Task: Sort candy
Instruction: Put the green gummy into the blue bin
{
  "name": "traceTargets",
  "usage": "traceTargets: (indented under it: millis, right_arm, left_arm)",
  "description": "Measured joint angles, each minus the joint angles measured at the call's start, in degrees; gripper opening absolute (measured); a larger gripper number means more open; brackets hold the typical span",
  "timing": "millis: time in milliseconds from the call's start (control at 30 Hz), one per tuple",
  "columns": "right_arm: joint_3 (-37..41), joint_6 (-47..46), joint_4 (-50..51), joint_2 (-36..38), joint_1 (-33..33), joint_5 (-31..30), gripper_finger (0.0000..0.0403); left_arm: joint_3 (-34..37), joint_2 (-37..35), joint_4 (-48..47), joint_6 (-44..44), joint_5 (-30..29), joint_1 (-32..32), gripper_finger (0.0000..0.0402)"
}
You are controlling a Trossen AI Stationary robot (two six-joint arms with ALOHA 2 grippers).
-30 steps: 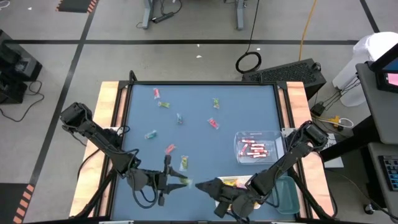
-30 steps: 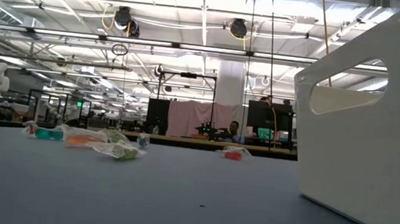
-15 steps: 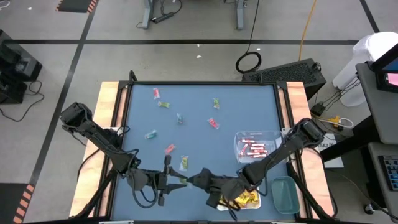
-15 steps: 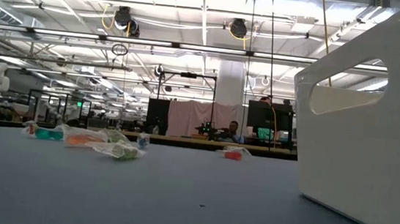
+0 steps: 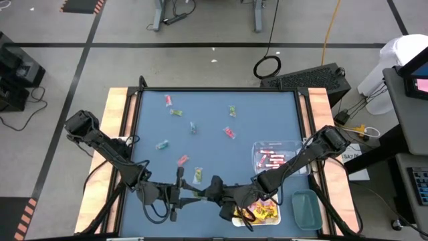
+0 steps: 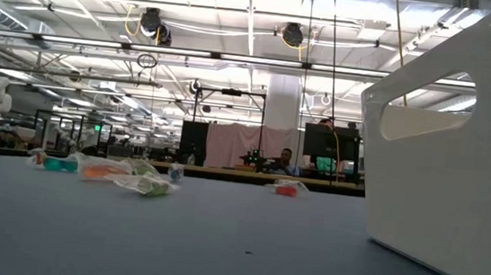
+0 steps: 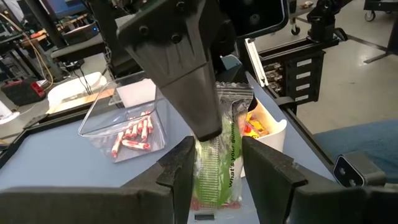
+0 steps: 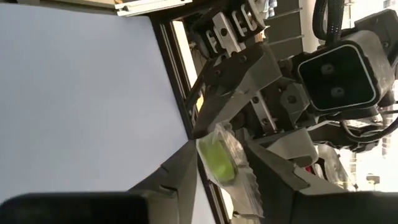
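Evidently the green candy packet (image 7: pixel 219 163) is light, crinkly and slippery. The left gripper (image 7: pixel 214 171) is clamped on its lower half; the right gripper (image 8: pixel 219 163) straddles the free end, jaws apart, and should pinch the flat wrapper.

My bench (image 5: pixel 214 107) has a blue top with pale wood strips down both sides. Little wrapped candies lie loose on the blue. A red one (image 5: pixel 168 100) sits near the far edge, with a yellow-green one (image 5: pixel 176 112) just beside it. A green one (image 5: pixel 232 111) lies farther right, and a pink one (image 5: pixel 230 132) is near the middle. A teal one (image 5: pixel 162 144) lies toward the left, with a small pale one (image 5: pixel 193 127) between it and the pink one. An orange-red one (image 5: pixel 182 160) and a yellow one (image 5: pixel 198 175) lie closer to me. On the right stand three trays: a clear tray (image 5: pixel 294 148) with red sticks, a white tray (image 5: pixel 275 215) with yellow packets, and a green tray (image 5: pixel 307 207) by the edge.
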State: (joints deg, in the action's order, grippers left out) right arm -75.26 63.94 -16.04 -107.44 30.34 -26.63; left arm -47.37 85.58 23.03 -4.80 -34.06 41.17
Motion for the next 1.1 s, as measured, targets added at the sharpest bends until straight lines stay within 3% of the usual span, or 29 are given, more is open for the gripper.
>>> traceTargets:
  millis: [567, 900, 1000, 1100]
  right_arm:
    - [0.0, -6.9, 0.2, 0.0, 0.2, -0.1, 0.0060]
    - [0.0, -18.7, 4.9, 0.0, 2.6, -1.1, 0.0054]
    - [0.0, -21.4, 5.5, 0.0, 4.7, -6.4, 0.0054]
    - [0.0, -23.4, 7.5, 0.0, 7.6, -15.5, 0.0054]
  left_arm:
    - [0.0, 0.2, 0.1, 1.5, -0.5, -0.1, 0.0146]
    - [0.0, 0.4, 0.7, 2.8, -1.1, 1.5, 0.0266]
    - [0.0, 0.4, 0.6, 1.5, -3.6, 2.8, 0.0297]
    - [0.0, 0.4, 0.5, 1.0, -6.7, 3.7, 0.0311]
